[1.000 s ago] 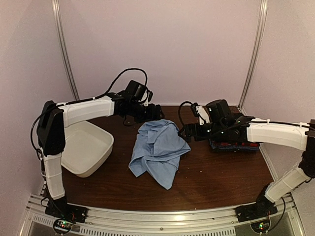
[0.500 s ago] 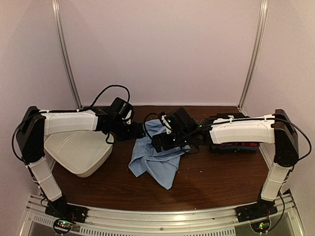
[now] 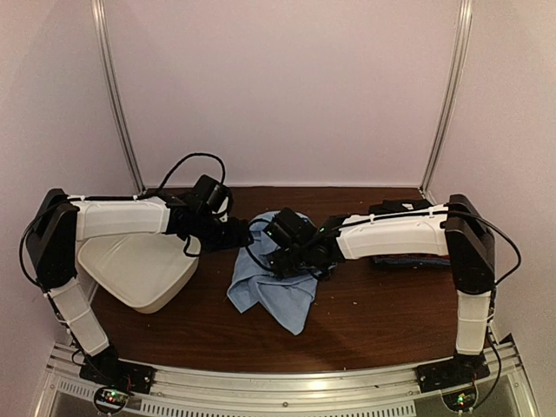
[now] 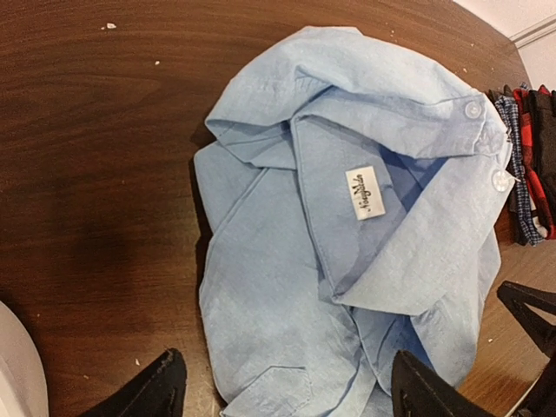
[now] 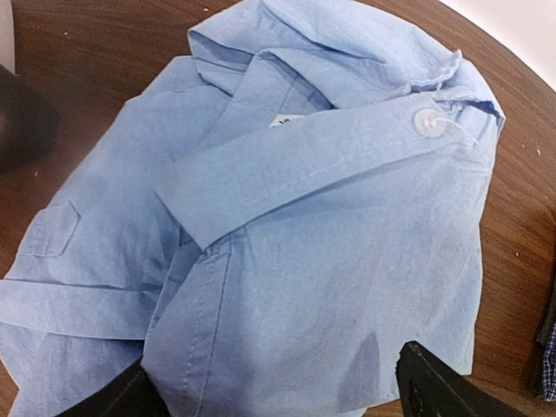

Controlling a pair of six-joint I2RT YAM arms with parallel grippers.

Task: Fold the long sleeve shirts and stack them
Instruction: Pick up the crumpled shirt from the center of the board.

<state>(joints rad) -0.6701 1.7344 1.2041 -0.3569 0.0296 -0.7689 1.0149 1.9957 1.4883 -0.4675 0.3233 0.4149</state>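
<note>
A crumpled light blue collared shirt (image 3: 265, 287) lies mid-table, its collar, label (image 4: 365, 192) and buttons facing up. My left gripper (image 3: 246, 233) hovers open at the shirt's far left edge; in the left wrist view (image 4: 291, 387) its fingers straddle the chest pocket area without touching. Over the shirt's upper middle my right gripper (image 3: 282, 252) is also open, and the right wrist view (image 5: 278, 387) shows cloth between its spread fingers, not pinched. The folded shirts (image 3: 417, 259) in red, black and check are stacked at the right, mostly hidden under the right arm.
A white plastic tub (image 3: 139, 269) sits tilted at the left, under the left arm. The stack's edge (image 4: 526, 165) shows close to the blue shirt's collar. The two grippers stand close together over the shirt. Brown tabletop (image 3: 382, 313) shows at front right.
My right gripper has swung left from the blue shirt's right edge to above its middle. My left arm dropped and drew toward the shirt's left edge. The shirt has not moved.
</note>
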